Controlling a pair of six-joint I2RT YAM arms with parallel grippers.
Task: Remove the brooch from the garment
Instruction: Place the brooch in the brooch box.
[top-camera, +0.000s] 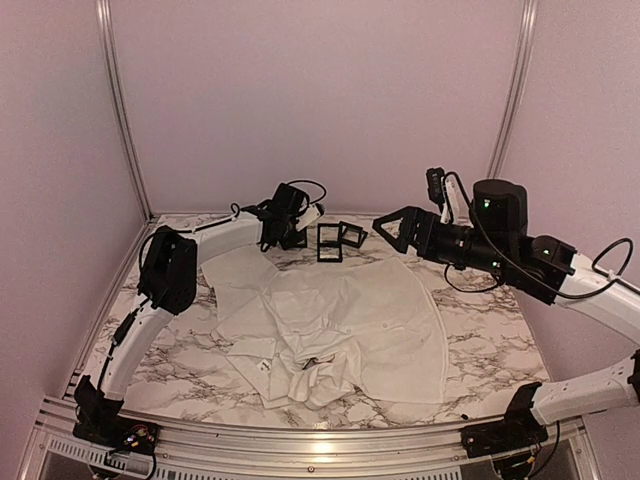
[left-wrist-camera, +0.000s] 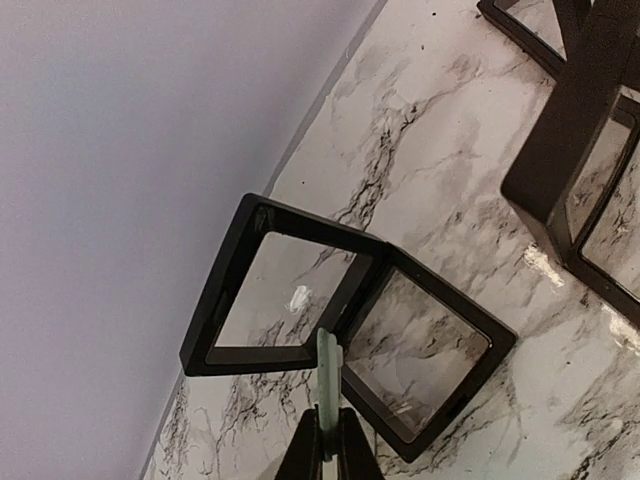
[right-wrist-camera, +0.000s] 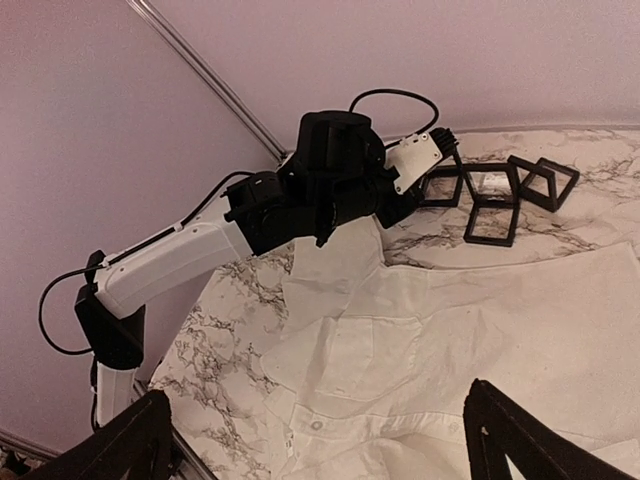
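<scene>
shirt (top-camera: 350, 325) spread crumpled on marble table (top-camera: 490, 350); left gripper (left-wrist-camera: 328, 430) closed above open black case (left-wrist-camera: 218, 290) at far edge; right gripper (right-wrist-camera: 318, 392) wide open, raised over shirt.

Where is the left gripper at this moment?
In the top view the left gripper is at the far edge of the table, left of centre. Its wrist view shows it shut on a pale green piece above an open black box.
</scene>
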